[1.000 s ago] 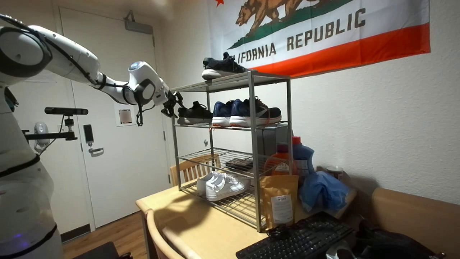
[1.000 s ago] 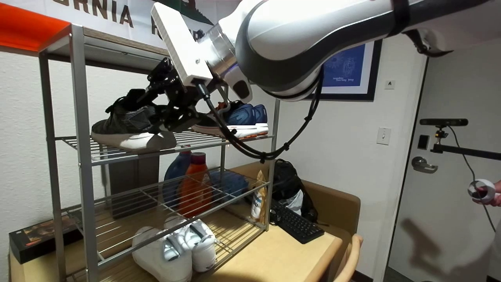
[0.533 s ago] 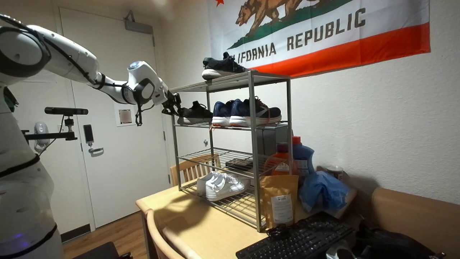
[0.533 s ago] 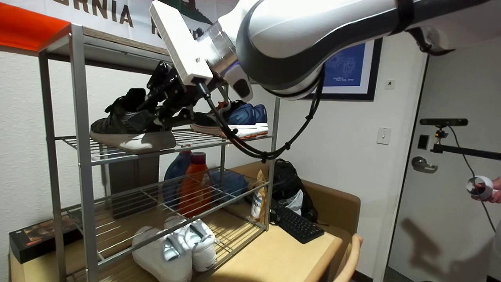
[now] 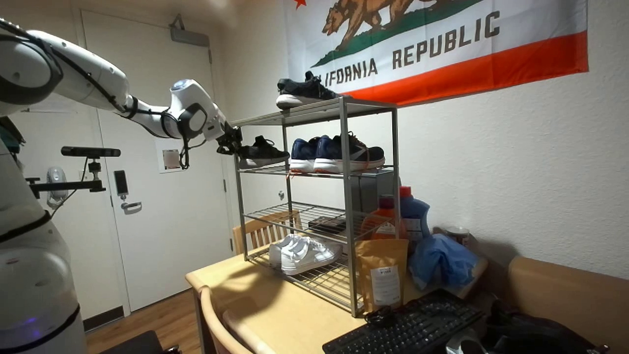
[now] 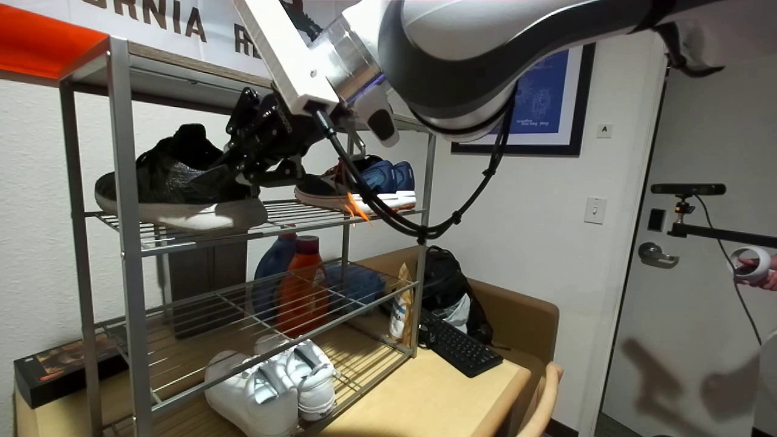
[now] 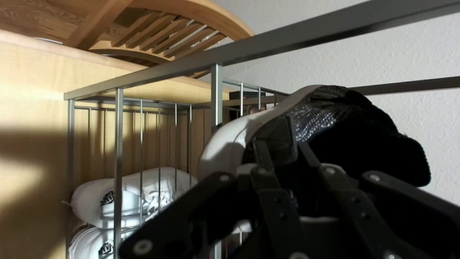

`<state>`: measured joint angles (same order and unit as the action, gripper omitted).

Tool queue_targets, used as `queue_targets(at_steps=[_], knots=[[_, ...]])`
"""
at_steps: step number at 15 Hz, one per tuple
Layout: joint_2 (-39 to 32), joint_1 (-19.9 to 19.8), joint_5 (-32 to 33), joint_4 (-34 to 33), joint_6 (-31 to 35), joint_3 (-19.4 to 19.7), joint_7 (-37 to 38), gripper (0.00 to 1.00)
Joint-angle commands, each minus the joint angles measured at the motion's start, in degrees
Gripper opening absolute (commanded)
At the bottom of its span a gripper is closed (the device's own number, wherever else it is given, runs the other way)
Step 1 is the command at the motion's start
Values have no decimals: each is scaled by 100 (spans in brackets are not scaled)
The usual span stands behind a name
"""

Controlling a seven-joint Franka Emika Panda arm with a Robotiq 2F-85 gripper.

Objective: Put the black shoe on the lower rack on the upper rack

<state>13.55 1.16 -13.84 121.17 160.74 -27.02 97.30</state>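
Note:
The black shoe point(image 5: 263, 153), pale-soled, is over the lower rack point(image 6: 291, 213), tilted with its toe raised in an exterior view. Whether its heel still touches the wires I cannot tell. My gripper point(image 6: 221, 173) is shut on the wall of this shoe near the heel. In the wrist view the gripper point(image 7: 281, 141) has one finger against the outer side of the shoe point(image 7: 320, 117); its partner is lost in the dark by the collar opening. Above is the upper rack point(image 5: 314, 117), a flat top carrying another black shoe point(image 5: 302, 92).
Blue sneakers point(image 5: 334, 155) share the lower rack beside the held shoe. A rack post point(image 6: 128, 182) stands in front of the toe. White shoes point(image 5: 304, 255) lie on the bottom tier. A flag point(image 5: 442, 54) hangs on the wall behind.
My gripper's jaws have come together on the black shoe. It has shifted with the arm toward the robot's side, risen slightly and tipped toe up, its toe now passing behind the post.

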Motion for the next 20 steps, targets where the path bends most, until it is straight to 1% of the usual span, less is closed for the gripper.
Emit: queue_targets(at_steps=[1, 4, 7, 10, 14, 18, 20], knots=[[401, 494, -75, 82, -189, 493, 9, 6], [666, 692, -96, 197, -318, 721, -10, 6], [951, 780, -63, 408, -575, 820, -40, 6], [1334, 849, -22, 876, -814, 778, -39, 6], [2037, 1138, -53, 1625, -956, 711, -143, 6], [2870, 1419, -53, 2142, -1063, 681, -319, 6], [3271, 1474, -25, 2316, -1171, 649, -340, 6]])
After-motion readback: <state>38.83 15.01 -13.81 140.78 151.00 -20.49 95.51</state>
